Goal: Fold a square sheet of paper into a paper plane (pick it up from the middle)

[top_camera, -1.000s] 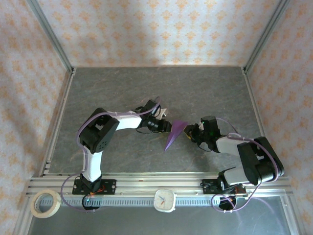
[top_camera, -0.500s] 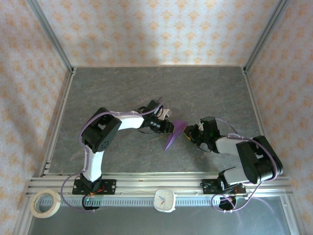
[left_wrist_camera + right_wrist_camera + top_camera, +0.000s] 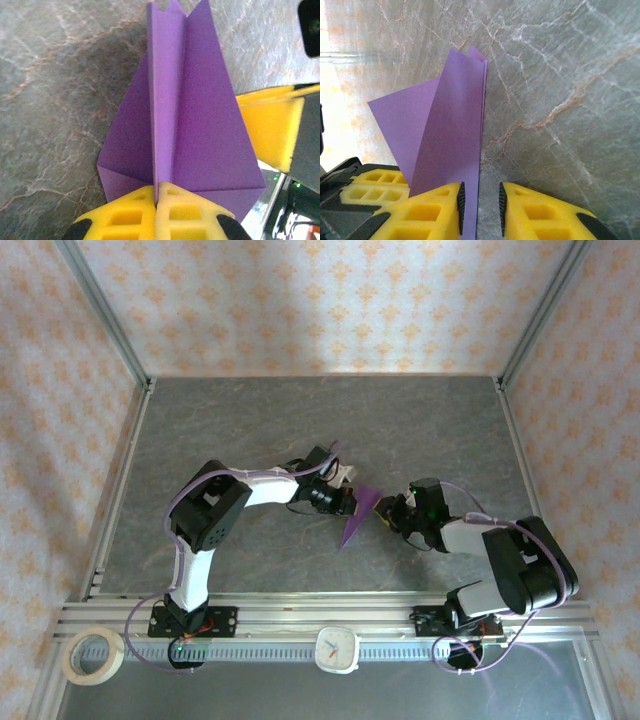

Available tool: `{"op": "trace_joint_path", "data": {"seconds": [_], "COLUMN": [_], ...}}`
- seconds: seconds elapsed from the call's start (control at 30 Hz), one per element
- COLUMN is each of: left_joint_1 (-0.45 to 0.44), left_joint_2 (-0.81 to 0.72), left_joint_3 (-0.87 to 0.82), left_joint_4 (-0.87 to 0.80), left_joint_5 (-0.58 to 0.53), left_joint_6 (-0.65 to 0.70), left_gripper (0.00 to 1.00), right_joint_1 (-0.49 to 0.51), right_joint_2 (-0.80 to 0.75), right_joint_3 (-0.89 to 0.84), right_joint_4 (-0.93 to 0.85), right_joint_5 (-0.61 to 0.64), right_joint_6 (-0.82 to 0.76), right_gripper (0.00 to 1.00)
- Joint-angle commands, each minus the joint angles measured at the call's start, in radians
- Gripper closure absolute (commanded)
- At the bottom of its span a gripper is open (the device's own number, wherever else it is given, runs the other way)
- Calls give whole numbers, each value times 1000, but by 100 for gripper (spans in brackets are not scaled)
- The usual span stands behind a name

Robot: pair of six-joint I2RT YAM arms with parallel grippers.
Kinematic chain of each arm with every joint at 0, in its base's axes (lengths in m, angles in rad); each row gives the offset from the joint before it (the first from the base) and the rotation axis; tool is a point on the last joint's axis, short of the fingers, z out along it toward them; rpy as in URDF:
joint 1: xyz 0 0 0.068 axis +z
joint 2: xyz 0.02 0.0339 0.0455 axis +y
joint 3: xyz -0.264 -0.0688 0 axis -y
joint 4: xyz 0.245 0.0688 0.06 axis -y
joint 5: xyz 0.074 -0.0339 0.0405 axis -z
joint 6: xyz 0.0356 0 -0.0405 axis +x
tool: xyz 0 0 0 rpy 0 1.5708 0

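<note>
Purple paper plane (image 3: 357,518), a narrow folded dart, sits mid grey marbled tabletop (image 3: 300,420). On its left, the left gripper (image 3: 156,192) has its jaws clamped on the centre fold. On its right, the right gripper (image 3: 480,200) has its jaws slightly parted around a wing edge.
</note>
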Motion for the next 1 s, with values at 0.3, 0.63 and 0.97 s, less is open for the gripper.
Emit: {"op": "trace_joint_path", "data": {"seconds": [0.3,0.63,0.97], "left_joint_1": [-5,-5,-5], "left_joint_2": [-220,-350,-386], "left_joint_3": [-51,-118,-165], "left_joint_4": [-103,-179,-213], "left_joint_5": [-339,-557,-610], "left_joint_6": [-23,-21,-20], "left_gripper": [100,100,100], "right_joint_1": [33,216,300], "right_joint_2": [-178,-18,225], "right_joint_3": [31,204,333], "right_joint_4": [-52,0,42], "right_joint_5": [47,100,81], "right_joint_6": [27,78,99], "right_gripper": [66,57,71]}}
